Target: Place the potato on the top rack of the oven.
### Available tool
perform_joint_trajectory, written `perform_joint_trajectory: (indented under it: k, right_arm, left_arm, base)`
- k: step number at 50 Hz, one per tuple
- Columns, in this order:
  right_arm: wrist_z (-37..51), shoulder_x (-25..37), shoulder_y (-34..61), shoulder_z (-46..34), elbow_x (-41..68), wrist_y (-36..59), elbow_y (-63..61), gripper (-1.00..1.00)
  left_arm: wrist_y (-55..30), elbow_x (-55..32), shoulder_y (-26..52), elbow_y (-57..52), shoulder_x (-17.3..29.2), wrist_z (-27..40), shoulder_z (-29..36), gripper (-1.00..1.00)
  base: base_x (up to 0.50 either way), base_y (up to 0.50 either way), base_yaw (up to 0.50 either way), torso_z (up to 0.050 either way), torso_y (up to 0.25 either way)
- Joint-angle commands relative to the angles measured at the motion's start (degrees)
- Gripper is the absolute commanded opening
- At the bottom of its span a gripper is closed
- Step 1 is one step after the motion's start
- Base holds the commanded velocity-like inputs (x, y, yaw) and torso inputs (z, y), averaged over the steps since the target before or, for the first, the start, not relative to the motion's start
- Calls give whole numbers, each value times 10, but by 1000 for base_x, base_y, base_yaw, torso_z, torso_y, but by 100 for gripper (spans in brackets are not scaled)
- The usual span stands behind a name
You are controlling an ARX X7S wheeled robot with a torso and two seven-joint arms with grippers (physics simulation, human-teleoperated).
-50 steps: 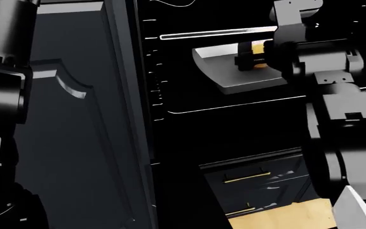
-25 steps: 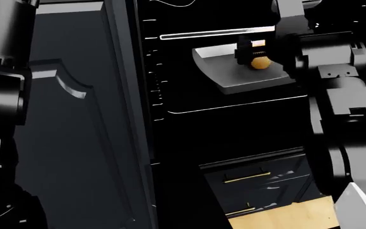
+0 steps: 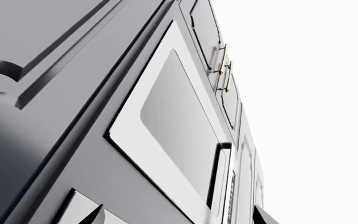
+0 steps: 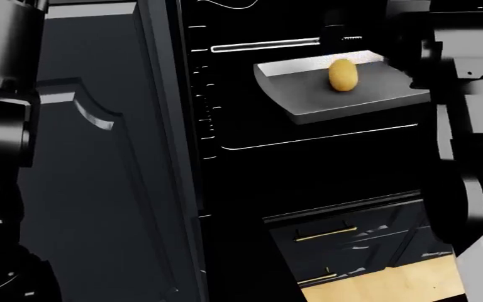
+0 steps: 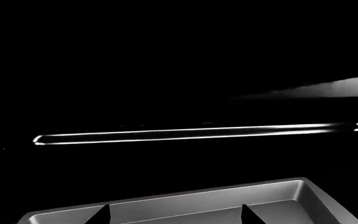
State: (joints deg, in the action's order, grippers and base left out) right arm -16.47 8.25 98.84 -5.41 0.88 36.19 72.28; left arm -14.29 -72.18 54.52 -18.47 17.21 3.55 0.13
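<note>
I judge the placing step done: the potato (image 4: 342, 74) lies free on the grey tray (image 4: 309, 104) that sits on the top rack (image 4: 263, 46), inside the oven (image 4: 224, 189). What is left, as I read it, is only to draw my right arm (image 4: 468, 94) clear of the cavity without brushing tray or rack.

The oven is the biggest thing before me, a black cavity with thin bright wire rails down its side wall and a bare lower rack (image 4: 309, 139) showing as one silvery line. The tray is shallow, rectangular, matte grey metal with a raised rim and rounded corners. The potato is small, smooth, yellow-tan and oval, standing on its long axis near the tray's middle; being rounded, I'd expect it to roll if the tray is nudged.

My right fingers (image 5: 174, 215) show only as two dark tips in the right wrist view, set well apart with nothing between them. The tray's rim lies just beyond and below them, and the potato is out of that view.

My left fingers (image 3: 175, 214) show two tips parted and empty, pointed at pale grey cabinet panels (image 3: 173, 126) well away from the oven.
</note>
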Motion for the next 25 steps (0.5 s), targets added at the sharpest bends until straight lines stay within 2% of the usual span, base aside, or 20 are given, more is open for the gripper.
perform_joint_trajectory:
  k: [1, 4, 10, 17, 18, 22, 25]
  right_arm:
    - [-13, 23, -103, 26, 18, 220, -322, 100]
    - [-12, 28, -148, 40, 29, 319, -480, 100]
    - [-6, 33, -187, 65, 42, 448, -660, 100]
    - [22, 42, -194, 81, 75, 538, -787, 100]
    - [74, 56, -193, 85, 141, 538, -791, 100]
    - [417, 139, -197, 100, 485, 537, -801, 100]
    - [544, 164, -192, 102, 713, 536, -807, 100]
  left_arm:
    - [6, -1, -6, 2, 1, -3, -2, 100]
    - [8, -2, -7, 5, -1, -6, -1, 100]
    - [10, -2, -7, 8, -2, -9, 1, 100]
    - [12, -3, -6, 12, -6, -13, 5, 100]
    - [12, -3, -6, 12, -6, -13, 5, 100]
    - [14, -3, -7, 15, -7, -16, 6, 100]
    - [14, -4, -7, 18, -8, -18, 7, 100]
  base:
    - [0, 0, 0, 0, 0]
    - [0, 0, 0, 0, 0]
    - [0, 0, 0, 0, 0]
    - [0, 0, 0, 0, 0]
    - [0, 0, 0, 0, 0]
    - [0, 0, 0, 0, 0]
    - [0, 0, 0, 0, 0]
